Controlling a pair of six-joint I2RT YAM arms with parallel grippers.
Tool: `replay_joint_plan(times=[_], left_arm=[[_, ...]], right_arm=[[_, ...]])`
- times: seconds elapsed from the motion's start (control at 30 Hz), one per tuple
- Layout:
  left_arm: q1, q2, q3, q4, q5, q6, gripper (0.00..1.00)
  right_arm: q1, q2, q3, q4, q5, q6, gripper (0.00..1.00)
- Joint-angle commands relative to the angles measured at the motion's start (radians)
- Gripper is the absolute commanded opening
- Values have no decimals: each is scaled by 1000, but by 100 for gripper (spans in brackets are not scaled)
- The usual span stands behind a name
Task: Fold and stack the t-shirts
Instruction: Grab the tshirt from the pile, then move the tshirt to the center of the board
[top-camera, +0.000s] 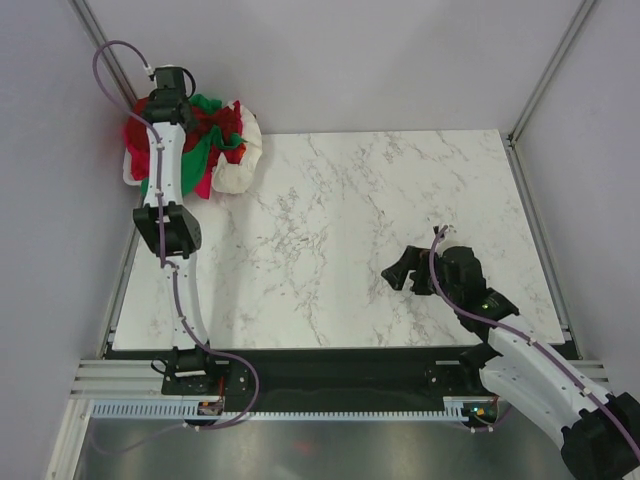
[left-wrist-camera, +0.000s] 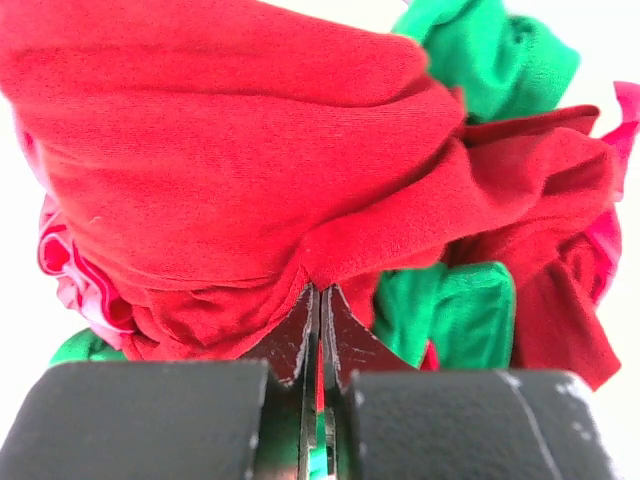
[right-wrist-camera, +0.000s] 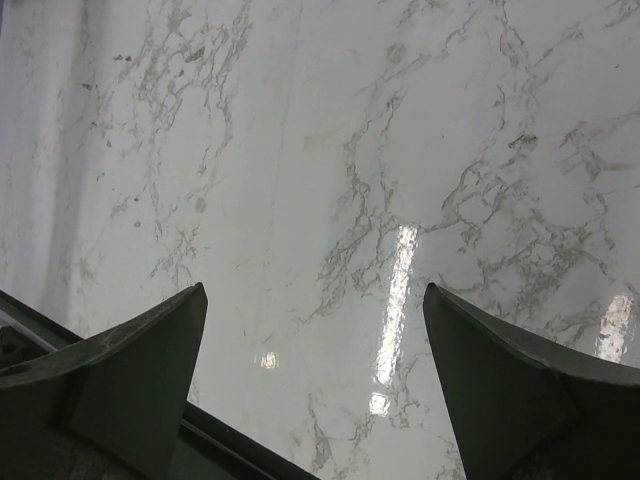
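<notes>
The t-shirts lie in a crumpled pile at the table's far left corner. In the left wrist view a dark red shirt fills the frame, with a bright green one behind and below and a pinkish-red one at the left edge. A white shirt sits at the pile's right side. My left gripper is shut on a fold of the dark red shirt. My right gripper is open and empty, well above the marble near the table's front right.
The white marble table top stretches between the pile and my right gripper. Grey walls and metal frame posts close in the sides and back. A dark strip marks the table's near edge.
</notes>
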Motion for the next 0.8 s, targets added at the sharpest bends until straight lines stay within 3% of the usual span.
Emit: replay_joint_plan(times=[0.0,0.13,0.3,0.4,0.77], left_arm=[[-18,-16,63,15,36,-7,2],[-52,-123,101,24,45,-55,2],[-146,-366,149,75,218,-70,2],[-182,-498,166,133,237,-90,2],[-221,-704,161,427,440,-165,2]], right_arm=[[3,11,-11,36,10,-16,98],[3,15,-21,38,11,-14,98],[3,-2,3,0,-2,-11,98],[3,-38,12,-28,2,-10,98],[3,-107,31,-97,1,27,98]])
